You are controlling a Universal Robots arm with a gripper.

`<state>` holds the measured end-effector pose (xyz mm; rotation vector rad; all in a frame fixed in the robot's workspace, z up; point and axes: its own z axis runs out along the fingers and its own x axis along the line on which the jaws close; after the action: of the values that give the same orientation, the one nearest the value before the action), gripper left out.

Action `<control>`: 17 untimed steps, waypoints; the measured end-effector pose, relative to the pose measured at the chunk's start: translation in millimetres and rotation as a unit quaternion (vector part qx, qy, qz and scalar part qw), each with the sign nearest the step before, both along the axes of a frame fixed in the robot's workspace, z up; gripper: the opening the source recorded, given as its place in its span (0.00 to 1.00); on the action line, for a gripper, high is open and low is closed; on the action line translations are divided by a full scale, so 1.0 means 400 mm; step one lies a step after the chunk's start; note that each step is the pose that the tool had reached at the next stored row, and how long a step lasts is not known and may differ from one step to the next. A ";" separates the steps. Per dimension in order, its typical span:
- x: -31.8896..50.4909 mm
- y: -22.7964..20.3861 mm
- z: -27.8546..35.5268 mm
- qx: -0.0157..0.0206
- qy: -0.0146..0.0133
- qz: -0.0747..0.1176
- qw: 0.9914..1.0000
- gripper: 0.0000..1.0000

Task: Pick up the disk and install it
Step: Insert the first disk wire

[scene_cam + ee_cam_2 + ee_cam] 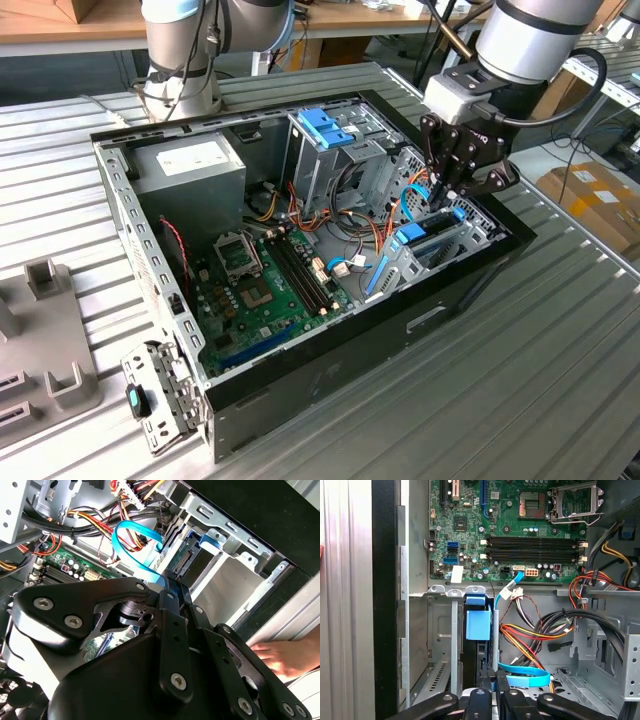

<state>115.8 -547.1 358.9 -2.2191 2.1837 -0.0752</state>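
The disk (413, 236) stands on edge in the drive bay at the exterior view's right end of the open computer case (330, 395), its light blue rails showing. My gripper (447, 192) hangs right above that bay with its fingers pressed together, the end of a light blue cable between them. In the first wrist view the fingertips (485, 700) sit just over the disk's (477, 625) blue end tab. In the second wrist view the gripper (170, 582) points at the disk's (187, 560) connector end, holding the blue data cable (132, 550).
Inside the case lie a motherboard (260, 285), a grey power supply (190, 165), a drive cage with a blue bracket (325, 125) and loose coloured wires (345, 215). Grey fixtures (40, 340) stand at the exterior view's left. A person's hand (280, 657) rests outside the case wall.
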 end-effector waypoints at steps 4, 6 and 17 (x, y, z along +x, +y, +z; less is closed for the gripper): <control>0.000 0.000 0.000 0.000 0.000 0.000 1.000 0.16; 0.000 0.000 0.000 0.000 0.000 0.000 1.000 0.16; -0.006 -0.007 -0.012 0.000 -0.012 0.001 1.000 0.16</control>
<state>113.5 -549.8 354.3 -2.2083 2.1702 -0.1009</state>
